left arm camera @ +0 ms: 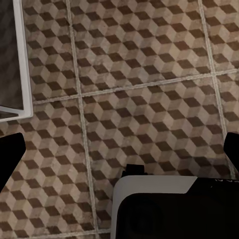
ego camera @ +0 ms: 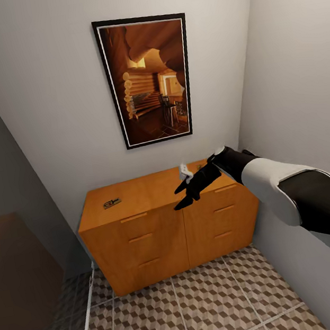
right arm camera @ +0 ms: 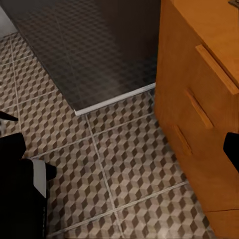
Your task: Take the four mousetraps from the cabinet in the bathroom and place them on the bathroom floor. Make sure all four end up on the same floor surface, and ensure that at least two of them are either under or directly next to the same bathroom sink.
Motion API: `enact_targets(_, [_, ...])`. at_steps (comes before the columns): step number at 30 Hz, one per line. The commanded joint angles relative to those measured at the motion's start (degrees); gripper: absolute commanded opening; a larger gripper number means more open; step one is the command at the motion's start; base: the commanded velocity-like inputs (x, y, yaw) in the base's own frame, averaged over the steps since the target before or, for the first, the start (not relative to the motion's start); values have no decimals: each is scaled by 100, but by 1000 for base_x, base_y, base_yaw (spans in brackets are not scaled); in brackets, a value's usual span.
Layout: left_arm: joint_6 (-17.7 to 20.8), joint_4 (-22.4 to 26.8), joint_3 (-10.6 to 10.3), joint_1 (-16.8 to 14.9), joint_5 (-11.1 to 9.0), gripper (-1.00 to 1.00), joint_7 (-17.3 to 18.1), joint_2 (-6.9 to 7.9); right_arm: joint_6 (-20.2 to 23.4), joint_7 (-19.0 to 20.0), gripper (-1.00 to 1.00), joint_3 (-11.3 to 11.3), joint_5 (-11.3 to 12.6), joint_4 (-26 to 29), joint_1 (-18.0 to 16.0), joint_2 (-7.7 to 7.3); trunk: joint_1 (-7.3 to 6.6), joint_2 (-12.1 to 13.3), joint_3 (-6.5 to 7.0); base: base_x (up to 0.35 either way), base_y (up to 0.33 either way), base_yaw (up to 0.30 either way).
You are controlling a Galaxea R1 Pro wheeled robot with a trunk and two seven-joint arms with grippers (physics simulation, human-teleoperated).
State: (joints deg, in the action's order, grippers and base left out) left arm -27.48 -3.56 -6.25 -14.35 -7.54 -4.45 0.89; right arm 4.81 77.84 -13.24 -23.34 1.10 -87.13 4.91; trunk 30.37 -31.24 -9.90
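While my head camera looks down into a narrow alcove, I see the cabinet (ego camera: 169,223) standing against the back wall, its six drawers shut. One mousetrap (ego camera: 111,202) lies flat on the cabinet top near its left end; a second shows partly behind the right pincer, near the right end. The small white object (ego camera: 184,171) in front of it is part of the right pincer.

My right arm reaches in from the right, and the right pincer (ego camera: 185,196) hangs over the front edge of the cabinet top, well to the right of the left mousetrap. Its two dark fingers are spread apart with nothing between them, so it is released. Its white part sits just behind the fingers in that view.

A framed picture (ego camera: 148,79) of a log interior hangs on the wall above the cabinet. A dark glass panel (ego camera: 19,254) closes off the left side, with a white strip at its foot. The right wall runs close beside the cabinet's end, leaving the arm little room.

From the left wrist, I see the floor (left arm camera: 149,99) with its cube pattern, the corner of the white strip, and the left pincer's fingertips (left arm camera: 10,159) at opposite edges of the frame, spread wide and empty.

I can read no writing or labels anywhere.
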Motion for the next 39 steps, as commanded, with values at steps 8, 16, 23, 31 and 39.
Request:
enact_targets(8, [-38,-14,-51,-8,-46,100,-3,7,196,-304,100,-38,-716,84,163,31,2,-10,-10,0,0,0])
enact_targets(16, [-38,-11,-51,-8,-45,100,-2,8,358,-1222,100,-41,-941,117,170,120,2,-10,-10,0,0,0])
enact_targets(23, [-38,-6,-51,-11,-45,100,0,8,530,-1119,100,-39,-959,298,170,297,2,-10,-10,0,0,0])
enact_targets(31, [-38,-13,-51,-11,-45,100,5,8,1007,-519,100,-38,-955,1058,170,508,2,-10,-10,0,0,0])
enact_targets(39, [-38,-13,-51,-10,-38,100,5,8,1129,271,100,-46,-974,1605,172,508,2,-10,-10,0,0,0])
